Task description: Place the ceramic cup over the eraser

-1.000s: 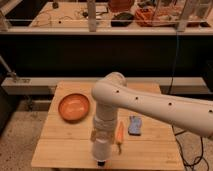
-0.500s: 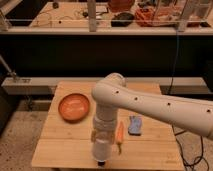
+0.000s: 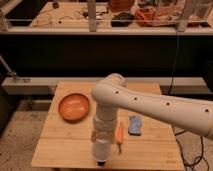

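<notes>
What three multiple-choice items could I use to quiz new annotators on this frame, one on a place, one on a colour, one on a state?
1. Where is the orange bowl on the wooden table?
A. At the front edge, under the arm
B. Toward the back left of the picture
C. On the floor

2. What colour is the thin stick beside the arm?
A. Green
B. Black
C. Orange

3. How does the robot's hand stand?
A. Held low at the arm's end, near the table's front edge, a dark bit showing beneath it
B. Lying tipped over inside the bowl
C. Stacked on the blue-and-white item

Answers: 1 B, the bowl sits apart, left of the arm. 2 C, it lies orange just right of the robot's hand. 3 A, the pale hand hangs at the wrist's tip over the front planks.
</notes>
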Robot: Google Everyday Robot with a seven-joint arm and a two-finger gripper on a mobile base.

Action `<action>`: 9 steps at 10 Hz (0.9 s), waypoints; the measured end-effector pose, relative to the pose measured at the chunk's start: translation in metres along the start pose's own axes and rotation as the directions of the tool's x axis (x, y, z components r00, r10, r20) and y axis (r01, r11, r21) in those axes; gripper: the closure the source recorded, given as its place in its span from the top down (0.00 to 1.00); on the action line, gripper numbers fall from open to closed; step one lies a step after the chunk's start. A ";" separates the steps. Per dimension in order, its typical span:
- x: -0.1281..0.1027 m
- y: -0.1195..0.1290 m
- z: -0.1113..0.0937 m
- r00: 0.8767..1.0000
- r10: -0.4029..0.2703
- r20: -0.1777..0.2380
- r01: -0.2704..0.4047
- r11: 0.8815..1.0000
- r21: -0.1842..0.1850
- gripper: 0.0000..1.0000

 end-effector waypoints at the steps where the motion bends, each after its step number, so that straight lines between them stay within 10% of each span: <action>1: 0.001 0.001 0.001 1.000 0.000 0.001 0.000 1.000 -0.001 0.20; 9: 0.005 0.002 0.007 1.000 -0.008 0.006 0.008 1.000 0.002 0.33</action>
